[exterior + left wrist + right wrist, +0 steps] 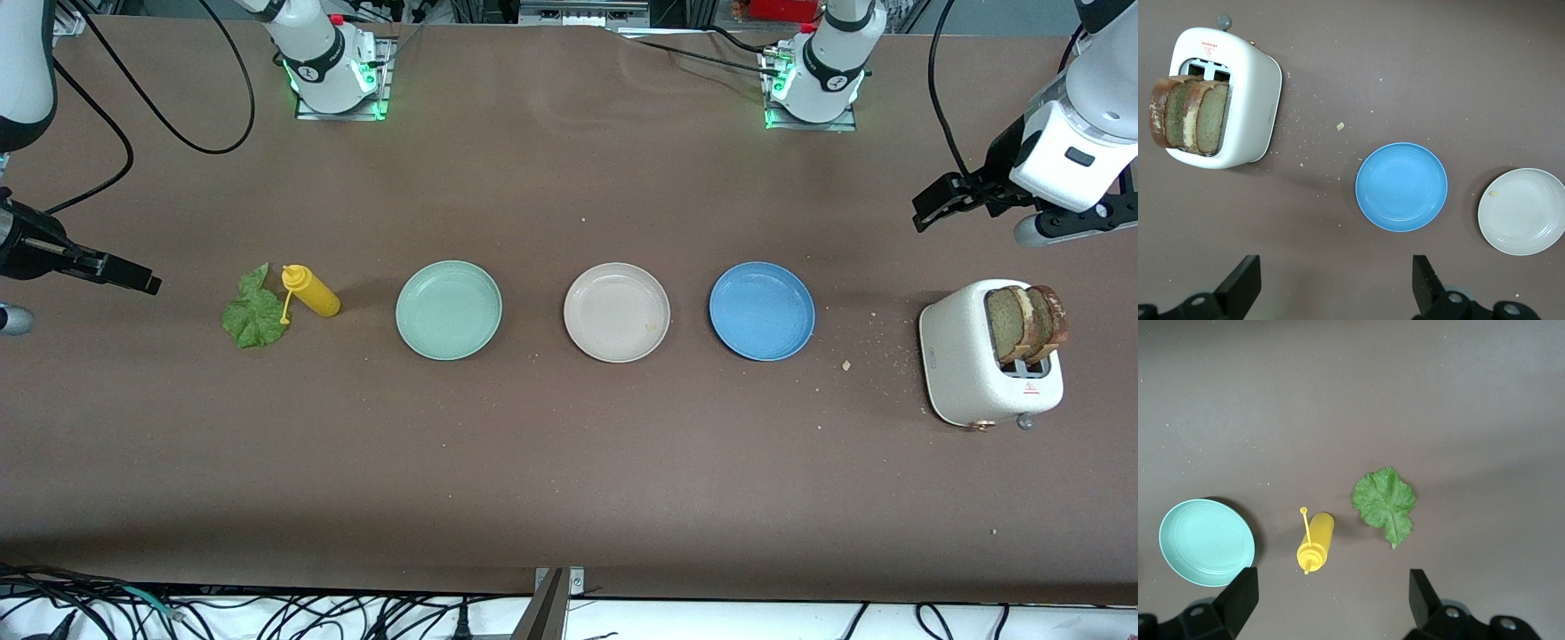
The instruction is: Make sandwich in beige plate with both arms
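The beige plate [616, 311] lies in the middle of the table between a mint-green plate [448, 309] and a blue plate [762, 310]; it holds only a crumb and also shows in the left wrist view [1521, 212]. Two toast slices [1027, 322] stand upright in a white toaster [973, 364] at the left arm's end, also in the left wrist view [1188, 120]. A lettuce leaf [253, 309] lies flat at the right arm's end, also in the right wrist view [1383, 501]. My left gripper [929, 212] [1336, 280] is open and empty over bare table by the toaster. My right gripper [133, 277] [1331, 597] is open and empty over bare table by the lettuce.
A yellow squeeze bottle [311, 291] stands upright between the lettuce and the mint-green plate, with its cap hanging off. Crumbs are scattered between the blue plate and the toaster. Both arm bases stand along the table's edge farthest from the front camera.
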Robot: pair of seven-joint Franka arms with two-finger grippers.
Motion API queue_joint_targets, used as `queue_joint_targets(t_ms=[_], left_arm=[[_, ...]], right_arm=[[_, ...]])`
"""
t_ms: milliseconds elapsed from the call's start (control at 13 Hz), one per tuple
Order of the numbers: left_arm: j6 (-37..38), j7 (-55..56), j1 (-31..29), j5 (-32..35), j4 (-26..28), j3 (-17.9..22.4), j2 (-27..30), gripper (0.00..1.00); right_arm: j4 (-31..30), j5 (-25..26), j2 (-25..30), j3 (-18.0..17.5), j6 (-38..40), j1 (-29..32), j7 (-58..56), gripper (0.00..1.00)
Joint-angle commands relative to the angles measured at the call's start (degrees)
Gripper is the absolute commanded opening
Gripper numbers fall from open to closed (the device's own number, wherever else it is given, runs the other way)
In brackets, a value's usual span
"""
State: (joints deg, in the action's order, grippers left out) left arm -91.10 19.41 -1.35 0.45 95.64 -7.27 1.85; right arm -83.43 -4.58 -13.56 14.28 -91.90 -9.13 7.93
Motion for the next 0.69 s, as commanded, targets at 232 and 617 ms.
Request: queue_joint_targets(t_ms=[232,617], left_arm=[[2.15,-0.69,-0.59,1.39,-0.55,-0.12,-0.01,1.00],[2.06,-0.77,-0.41,1.39,-0.63,-0.21,-0.01,1.00]], right_arm=[[-1.38,-0.17,1.52,0.05,-0.03,-0.28,0.50,1.00],[-1.38,-0.08,1.52,-0.04,-0.03,-0.28,0.50,1.00]])
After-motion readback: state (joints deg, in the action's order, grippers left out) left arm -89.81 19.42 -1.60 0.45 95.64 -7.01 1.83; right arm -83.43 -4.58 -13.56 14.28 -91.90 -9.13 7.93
